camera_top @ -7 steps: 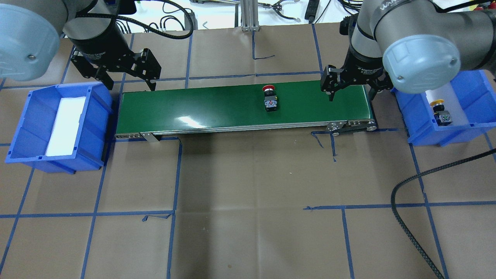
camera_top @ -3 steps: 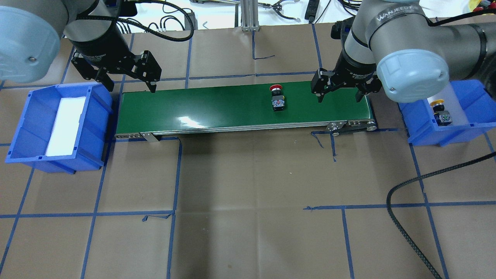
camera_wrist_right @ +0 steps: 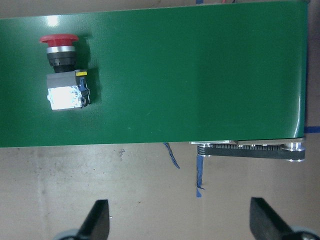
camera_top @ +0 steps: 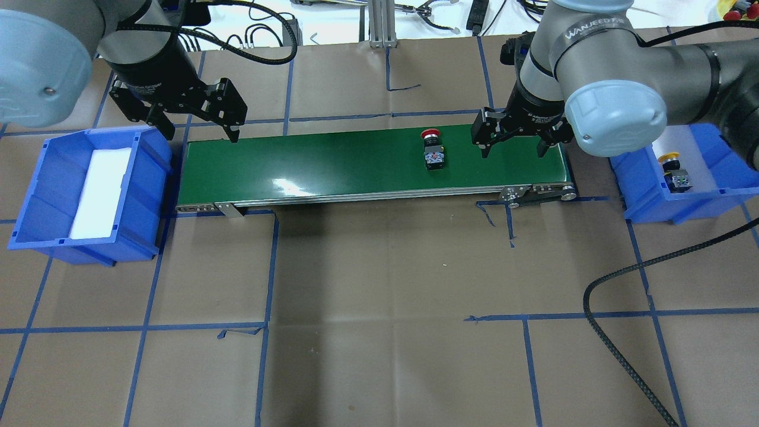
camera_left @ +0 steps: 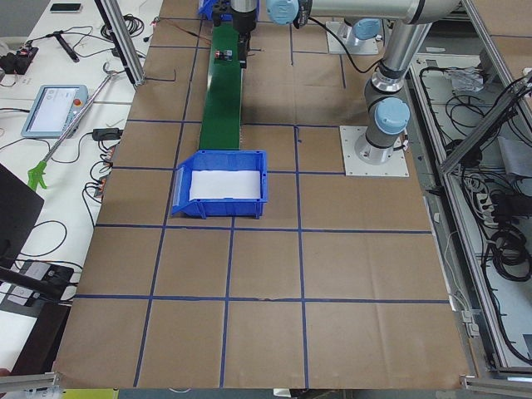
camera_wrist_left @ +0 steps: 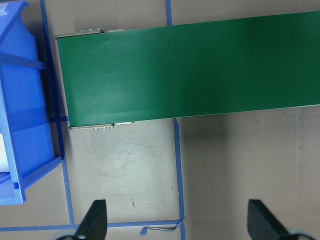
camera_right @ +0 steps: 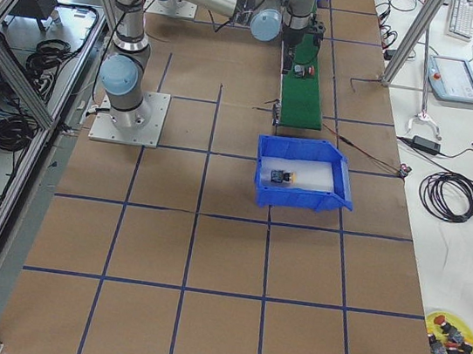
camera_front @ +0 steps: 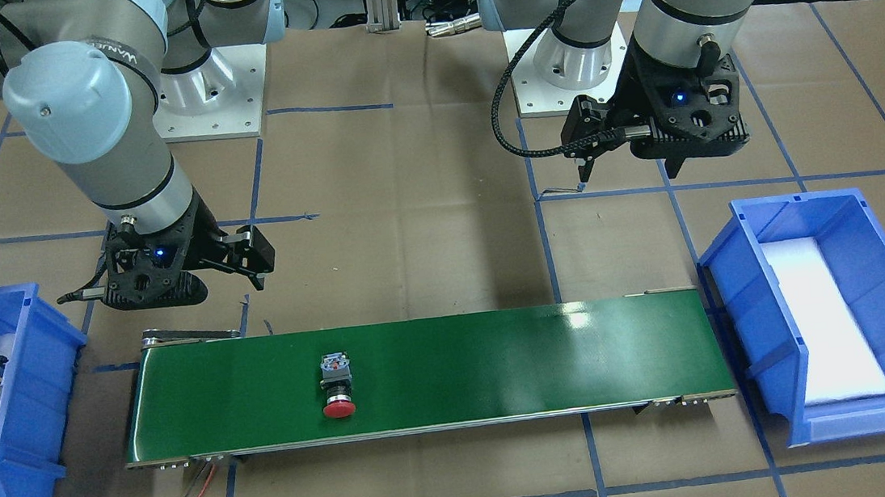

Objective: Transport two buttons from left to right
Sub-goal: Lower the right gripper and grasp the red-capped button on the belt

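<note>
The red button [camera_top: 431, 151] lies on its side on the green conveyor belt [camera_top: 332, 163], right of the middle; it also shows in the front view [camera_front: 337, 388] and the right wrist view [camera_wrist_right: 62, 70]. My right gripper [camera_top: 513, 151] is open and empty above the belt's right end, just right of the red button; its fingertips [camera_wrist_right: 97, 220] stand apart from the button. The yellow button [camera_top: 674, 172] lies in the right blue bin [camera_top: 646, 204]. My left gripper [camera_top: 201, 133] is open and empty over the belt's left end, beside the left blue bin [camera_top: 35, 178].
The left bin holds only a white foam liner [camera_top: 98, 193]. A black ribbed cable [camera_top: 616, 350] loops over the table at the front right. Blue tape lines mark the brown paper. The belt's roller frame [camera_top: 539, 193] sticks out at the right end.
The red button has travelled to the right along the belt. My right gripper has moved left toward it, away from the right bin. My left gripper has barely moved.
</note>
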`<state>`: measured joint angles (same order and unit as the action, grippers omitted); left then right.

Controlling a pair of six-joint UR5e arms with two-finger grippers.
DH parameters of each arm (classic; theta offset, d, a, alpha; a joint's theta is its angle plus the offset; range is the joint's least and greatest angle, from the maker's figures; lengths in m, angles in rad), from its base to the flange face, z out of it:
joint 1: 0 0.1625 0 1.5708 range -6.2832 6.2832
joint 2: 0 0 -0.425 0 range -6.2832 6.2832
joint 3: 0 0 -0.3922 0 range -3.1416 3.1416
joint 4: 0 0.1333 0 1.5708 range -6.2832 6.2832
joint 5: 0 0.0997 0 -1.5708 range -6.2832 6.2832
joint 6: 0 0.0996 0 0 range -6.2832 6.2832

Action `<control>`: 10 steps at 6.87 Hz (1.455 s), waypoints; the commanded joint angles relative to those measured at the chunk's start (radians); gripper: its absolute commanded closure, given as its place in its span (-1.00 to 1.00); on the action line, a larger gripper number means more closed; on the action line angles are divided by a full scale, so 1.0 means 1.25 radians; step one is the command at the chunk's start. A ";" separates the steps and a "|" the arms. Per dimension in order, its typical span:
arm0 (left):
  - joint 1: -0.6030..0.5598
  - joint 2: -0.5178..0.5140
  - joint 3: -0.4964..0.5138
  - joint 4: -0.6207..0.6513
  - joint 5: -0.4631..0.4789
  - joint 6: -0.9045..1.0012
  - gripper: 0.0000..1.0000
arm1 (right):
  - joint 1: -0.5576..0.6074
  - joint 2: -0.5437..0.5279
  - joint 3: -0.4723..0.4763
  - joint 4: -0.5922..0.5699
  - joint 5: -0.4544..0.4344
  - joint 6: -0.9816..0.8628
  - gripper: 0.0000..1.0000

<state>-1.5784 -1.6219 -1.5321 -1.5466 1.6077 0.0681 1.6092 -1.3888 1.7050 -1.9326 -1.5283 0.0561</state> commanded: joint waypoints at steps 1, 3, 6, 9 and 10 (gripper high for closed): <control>0.000 0.019 -0.022 -0.002 -0.032 0.002 -1.00 | 0.000 0.046 -0.008 -0.092 0.006 -0.001 -0.99; 0.002 0.022 -0.037 -0.003 -0.033 0.006 -1.00 | 0.001 0.092 -0.012 -0.091 0.008 0.004 -0.99; 0.007 0.024 -0.037 -0.012 -0.020 0.030 -1.00 | 0.013 0.144 -0.062 -0.092 0.030 0.019 -0.99; 0.010 0.024 -0.036 -0.011 -0.020 0.031 -1.00 | 0.021 0.199 -0.094 -0.093 0.058 0.020 -0.99; 0.010 0.024 -0.036 -0.011 -0.020 0.031 -1.00 | 0.021 0.209 -0.094 -0.093 0.057 0.019 -0.99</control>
<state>-1.5669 -1.5923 -1.5776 -1.5606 1.5830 0.1073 1.6346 -1.1466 1.5914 -2.0492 -1.4581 0.0806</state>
